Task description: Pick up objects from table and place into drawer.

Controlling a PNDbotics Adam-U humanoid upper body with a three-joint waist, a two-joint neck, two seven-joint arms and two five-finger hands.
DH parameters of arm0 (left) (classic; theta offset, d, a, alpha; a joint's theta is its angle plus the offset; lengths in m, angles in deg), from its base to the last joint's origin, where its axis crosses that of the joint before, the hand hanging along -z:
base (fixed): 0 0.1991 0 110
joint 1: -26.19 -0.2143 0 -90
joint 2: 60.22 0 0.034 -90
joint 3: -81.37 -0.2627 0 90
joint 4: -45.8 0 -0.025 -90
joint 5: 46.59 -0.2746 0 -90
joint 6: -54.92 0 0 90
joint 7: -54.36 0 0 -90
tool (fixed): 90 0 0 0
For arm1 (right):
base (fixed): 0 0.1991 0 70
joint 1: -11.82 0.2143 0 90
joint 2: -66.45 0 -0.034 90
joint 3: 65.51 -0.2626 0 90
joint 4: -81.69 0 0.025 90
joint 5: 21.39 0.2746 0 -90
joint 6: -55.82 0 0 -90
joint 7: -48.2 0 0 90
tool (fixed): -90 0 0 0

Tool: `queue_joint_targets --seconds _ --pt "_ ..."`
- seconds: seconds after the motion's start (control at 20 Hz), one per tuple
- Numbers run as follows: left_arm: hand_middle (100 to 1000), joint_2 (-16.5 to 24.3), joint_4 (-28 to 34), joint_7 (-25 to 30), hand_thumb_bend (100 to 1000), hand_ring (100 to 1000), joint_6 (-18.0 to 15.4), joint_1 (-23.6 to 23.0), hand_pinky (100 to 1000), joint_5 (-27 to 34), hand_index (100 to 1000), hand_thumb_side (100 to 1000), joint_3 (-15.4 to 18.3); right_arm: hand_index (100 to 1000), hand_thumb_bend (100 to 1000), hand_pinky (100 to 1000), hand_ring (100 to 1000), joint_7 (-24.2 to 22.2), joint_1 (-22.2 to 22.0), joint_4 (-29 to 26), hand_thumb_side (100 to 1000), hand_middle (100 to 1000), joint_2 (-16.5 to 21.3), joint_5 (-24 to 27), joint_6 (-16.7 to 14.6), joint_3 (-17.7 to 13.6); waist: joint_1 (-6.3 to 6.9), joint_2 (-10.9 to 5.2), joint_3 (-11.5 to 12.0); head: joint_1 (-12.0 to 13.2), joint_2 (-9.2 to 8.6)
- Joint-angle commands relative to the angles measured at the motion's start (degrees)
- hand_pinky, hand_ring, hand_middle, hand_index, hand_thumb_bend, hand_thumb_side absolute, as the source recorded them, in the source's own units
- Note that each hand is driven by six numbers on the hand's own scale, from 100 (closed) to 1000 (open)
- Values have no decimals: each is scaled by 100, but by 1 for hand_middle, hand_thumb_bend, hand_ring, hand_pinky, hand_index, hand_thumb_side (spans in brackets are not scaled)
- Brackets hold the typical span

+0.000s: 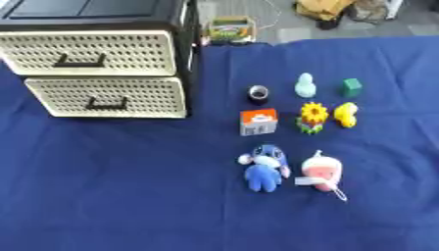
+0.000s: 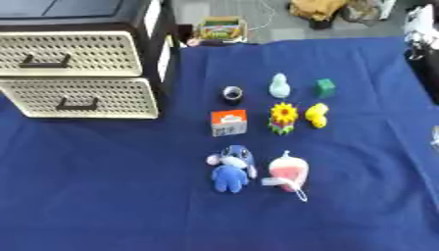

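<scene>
Only part of one robot hand shows, at the top right edge of the right eye view, so I cannot tell whether the fingers are spread, curled or holding anything. No arm reaches over the objects.

The drawer unit stands at the far left of the blue cloth. Both cream perforated drawers, upper drawer and lower drawer, look pushed in, handles facing the robot.

The objects lie in a loose grid right of centre, well apart from the unit:
- far row: dark ring-shaped thing, pale mint figure, green block
- middle row: orange-and-white box, sunflower toy, yellow duck
- near row: blue plush, pink plush, both lying with long axes running roughly towards and away from the robot.

Judgement: the grid sits on the right arm's side, the drawers on the left arm's side. The blue plush and box are nearest the drawers. A drawer likely needs opening first; nothing is stowed yet.
</scene>
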Motion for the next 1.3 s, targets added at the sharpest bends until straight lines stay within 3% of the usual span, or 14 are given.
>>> queue_joint_targets --seconds 0.05,0.3,0.5,0.6,0.65,0.7,0.85,1.0,1.1,1.15,1.2,1.25,1.3 --pt "644 559 72 389 100 644 252 170 547 -329 869 1000 -15 802 100 682 680 253 104 -66 960 637 248 90 -192 -76 0 -68 -2 30 51" --pt "647 1191 72 1254 100 643 598 341 547 -809 886 1000 -95 811 100 688 693 479 139 -66 1000 652 407 124 -461 -98 25 -67 2 44 0" --pt "618 1704 72 2247 100 614 751 451 530 -1128 892 1000 -232 810 100 690 696 606 154 -66 1000 656 514 111 -568 -111 43 -83 4 32 -88" --pt "564 1916 71 2732 100 532 766 525 434 -1168 900 1000 -295 810 100 690 696 649 159 -66 999 656 562 96 -574 -113 49 -87 -1 25 -125" --pt "507 2020 57 2990 100 452 758 574 324 -1162 908 1000 -323 808 100 690 696 671 161 -66 995 655 583 87 -568 -115 53 -88 -5 21 -144" --pt "494 2116 25 3261 100 433 725 633 307 -1143 912 1000 -349 808 100 690 696 692 161 -66 995 655 601 77 -557 -116 56 -87 -7 17 -160" --pt "329 2343 -172 4142 100 250 457 837 120 -1077 934 1000 -444 807 100 689 694 736 157 -66 984 652 637 52 -516 -110 72 -89 -11 4 -192" --pt "250 2409 -506 5030 130 147 95 1094 100 -897 966 1000 -547 805 100 689 693 744 156 -66 982 650 660 38 -498 -92 92 -95 -13 4 -199" --pt "178 2374 -781 5637 230 100 -134 1295 100 -604 1000 1000 -622 804 100 688 692 733 151 -66 976 645 669 26 -480 -82 106 -100 -19 7 -216" --pt "143 2356 -923 5933 409 100 -250 1411 100 -479 1000 1000 -651 804 100 687 692 726 149 -66 979 643 672 18 -463 -78 113 -102 -23 6 -223" --pt "133 2334 -1060 6230 448 100 -366 1519 100 -366 1000 1000 -689 804 100 687 692 719 149 -66 980 643 675 11 -450 -73 121 -103 -29 5 -232" --pt "108 2308 -1196 6527 598 100 -467 1622 100 -264 1000 1000 -726 803 100 686 691 714 149 -66 978 642 678 4 -442 -68 129 -105 -36 6 -236" --pt "100 2280 -1336 6838 671 100 -551 1733 100 -183 1000 1000 -761 803 100 686 691 712 146 -66 978 641 680 0 -435 -64 140 -108 -41 11 -236"
